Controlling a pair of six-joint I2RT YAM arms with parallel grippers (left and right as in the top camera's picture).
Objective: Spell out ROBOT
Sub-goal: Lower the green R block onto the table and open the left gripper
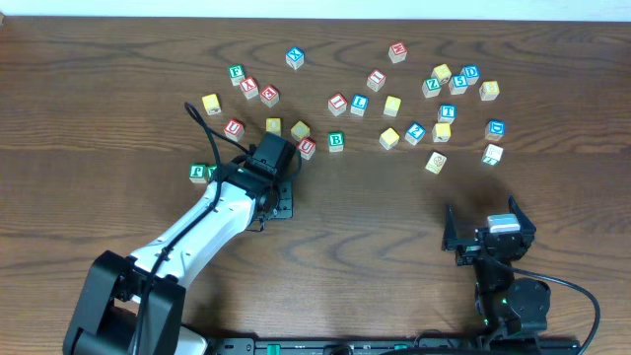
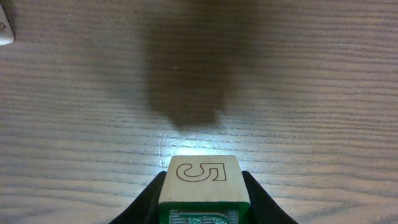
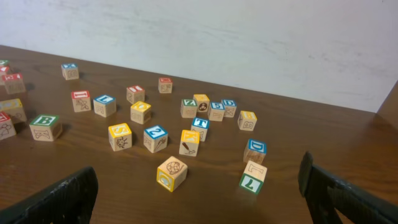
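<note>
In the overhead view, left of centre, the left hand point(image 1: 274, 156) hangs over the table point(image 1: 375, 227). The wrist view shows its fingers closed partway on a held cube point(image 2: 199, 180), clamped by its two sides and lifted clear of the wood, with its shadow lying ahead of it. The face turned to that camera carries an outlined 5, and the face below it is printed green. The letter itself does not show. I judge this to be the R, since the green B cube point(image 1: 336, 141) sits just right of the hand in the scatter.

As the first letter, it wants to go down at the left end of the bare strip across the lower middle of the overhead frame. That leaves room to its right for four more. The cube should come down level, letter face up and squared to the table edge. The fingers should part only once it touches, so that it does not tip or roll. A red-lettered cube point(image 1: 307, 148) and two yellow cubes point(image 1: 300, 130) lie close to the hand, so a straight lift away from them is safer than a sweep.

Further right, the blue T cube point(image 1: 448, 111) waits in the upper-right cluster. At lower right the right hand point(image 1: 490, 237) rests with its jaws spread fully wide, holding nothing.
</note>
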